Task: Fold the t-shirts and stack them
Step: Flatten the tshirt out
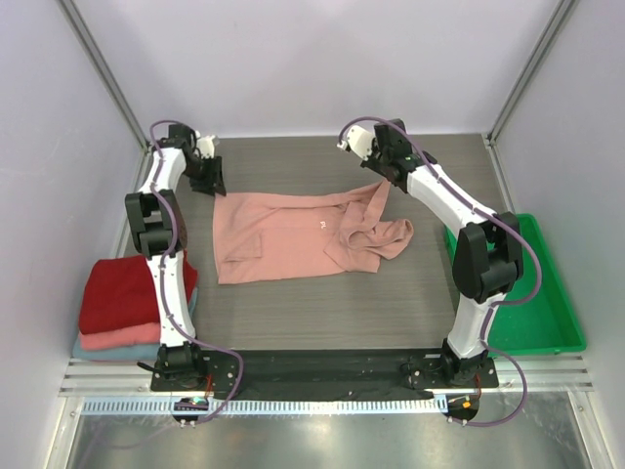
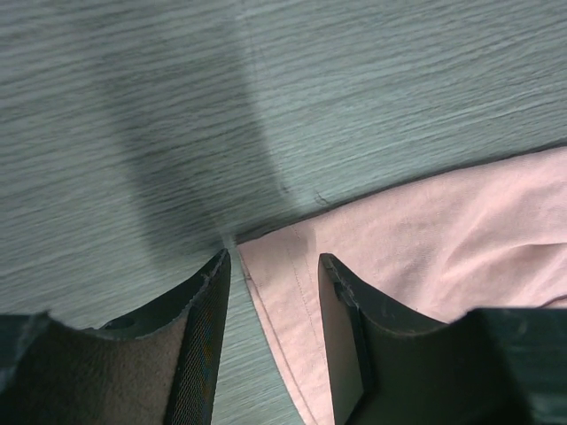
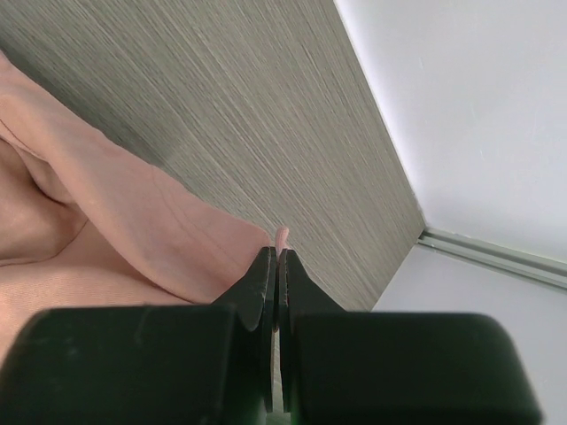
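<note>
A dusty-pink t-shirt (image 1: 293,239) lies spread on the table, its right side bunched and lifted. My right gripper (image 1: 383,179) is shut on a corner of it and holds that corner above the table; the pinched fabric (image 3: 282,235) pokes out between the fingertips in the right wrist view. My left gripper (image 1: 212,186) is open, low over the shirt's far left corner (image 2: 266,266), one finger on each side of the hem. A stack of folded t-shirts, dark red (image 1: 127,293) on salmon-pink (image 1: 117,339) on light blue (image 1: 107,353), lies at the near left.
A green plastic tray (image 1: 547,322) stands at the right edge of the table. White walls (image 1: 322,59) and metal posts close in the back and sides. The folded stack lies next to my left arm's base.
</note>
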